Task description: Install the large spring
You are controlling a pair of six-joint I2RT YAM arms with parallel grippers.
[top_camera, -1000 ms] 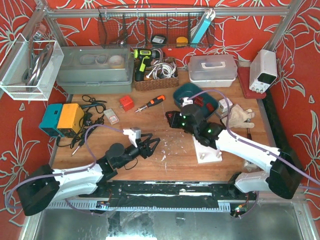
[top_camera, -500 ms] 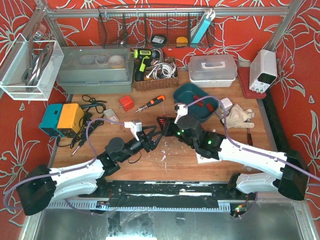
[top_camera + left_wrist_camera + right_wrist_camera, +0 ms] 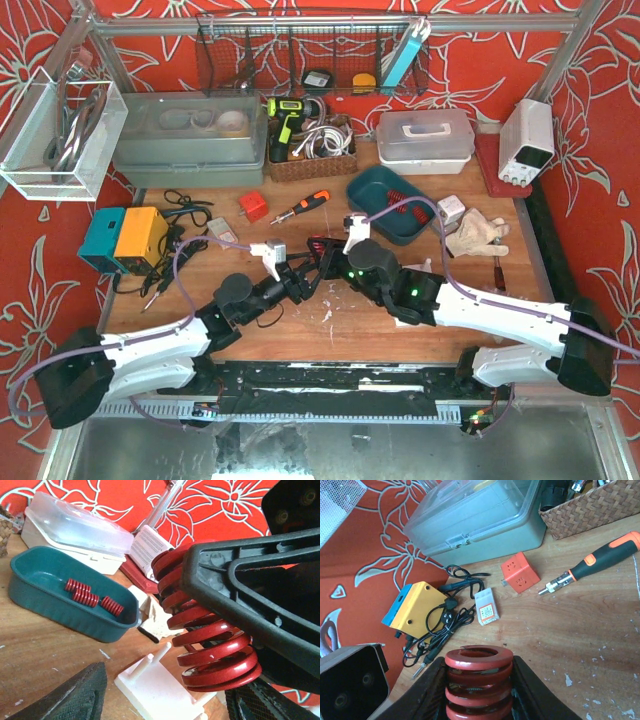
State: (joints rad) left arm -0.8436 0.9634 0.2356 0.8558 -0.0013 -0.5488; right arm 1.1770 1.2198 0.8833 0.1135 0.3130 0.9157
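- Spring (image 3: 479,680): we see thick, glossy red coils, raised over the middle of the table (image 3: 580,625).
- We see the right gripper (image 3: 478,662) clamping its sides.
- The left gripper (image 3: 165,697) gapes just beside it.

Bright, even light fills all views with soft shadows, while glare glints on the large spring (image 3: 210,630) and the nearest black fingers (image 3: 260,595) blur.

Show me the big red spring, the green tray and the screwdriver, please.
big red spring (image 3: 479,677): right wrist view, front of its coils.
green tray (image 3: 55,605): left wrist view, near outer wall.
screwdriver (image 3: 602,557): right wrist view, middle of its handle.
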